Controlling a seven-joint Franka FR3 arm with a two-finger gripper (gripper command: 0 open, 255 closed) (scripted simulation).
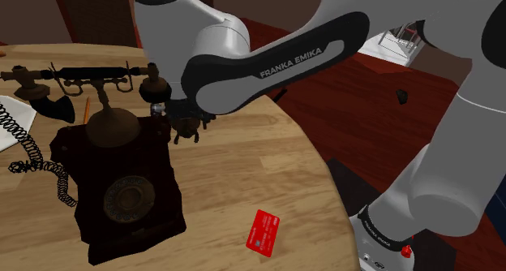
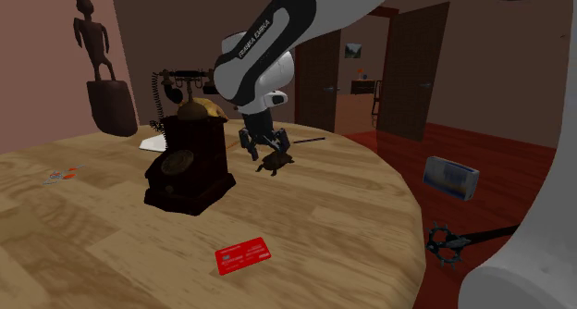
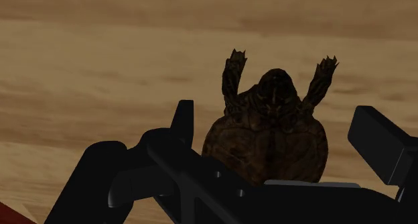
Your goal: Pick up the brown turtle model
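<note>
Black jaws are standing released, straddling the untouched brown turtle model (image 3: 268, 139) resting on the wooden desk (image 3: 100, 55), apparently lining up to clench it.

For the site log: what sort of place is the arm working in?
Probably a living room or study in a house: a round wooden table bearing an antique telephone, a carved figure nearby, and dark doors beyond.

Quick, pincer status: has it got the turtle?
The pincer is open: the turtle sits between its fingers, with a gap showing on each side, so it is not gripped.
</note>
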